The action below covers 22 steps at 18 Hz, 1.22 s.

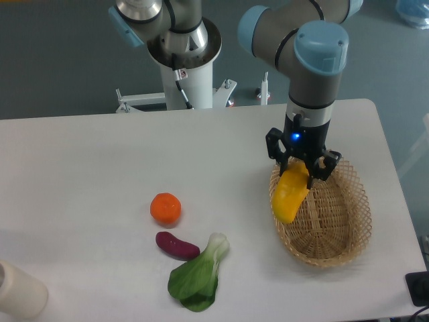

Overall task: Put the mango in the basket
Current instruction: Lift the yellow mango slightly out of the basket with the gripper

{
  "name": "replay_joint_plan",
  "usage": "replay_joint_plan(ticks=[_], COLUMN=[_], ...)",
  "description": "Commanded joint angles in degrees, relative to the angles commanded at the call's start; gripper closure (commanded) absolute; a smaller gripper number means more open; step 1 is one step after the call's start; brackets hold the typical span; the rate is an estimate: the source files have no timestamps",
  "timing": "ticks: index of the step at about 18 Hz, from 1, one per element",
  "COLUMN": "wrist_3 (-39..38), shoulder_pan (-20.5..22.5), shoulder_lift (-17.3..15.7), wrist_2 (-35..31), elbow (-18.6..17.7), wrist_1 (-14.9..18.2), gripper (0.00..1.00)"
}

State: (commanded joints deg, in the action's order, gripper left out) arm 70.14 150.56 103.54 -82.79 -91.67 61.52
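Bok choy (196,278) nearest you, eggplant (177,245) and orange (165,208) behind.
Your gripper (299,173) had its jaws clamped on the mango (289,194), which hung tilted over the basket's (335,251) left rim.

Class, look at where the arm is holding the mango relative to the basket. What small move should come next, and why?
Probably shift the gripper a little toward the basket's middle, then lower and open. The jaws are shut on the upper end of the mango, which hangs tilted over the basket's near-left rim, its lower end seemingly outside the edge. Released here, it might tip out onto the table.
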Motion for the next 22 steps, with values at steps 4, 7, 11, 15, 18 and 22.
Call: replay_joint_plan(ticks=[4,7,11,15,18,22], wrist_3=[0.0,1.0,4.4,7.9,12.5,16.9], shoulder_pan=[0.5,2.4,3.8,5.5,8.4,11.4], shoulder_lift=[-0.2,-1.3,-2.1,-2.2,-2.1,1.0], wrist_2=[0.1,2.4,2.9,2.9,2.5,2.5], elbow=[0.1,-0.4,-0.9,-1.4,-3.1,-3.2], wrist_1=[0.1,0.2,0.3,0.4,0.1,-1.0], gripper=[0.45,0.45,0.45,0.45,0.45,0.45])
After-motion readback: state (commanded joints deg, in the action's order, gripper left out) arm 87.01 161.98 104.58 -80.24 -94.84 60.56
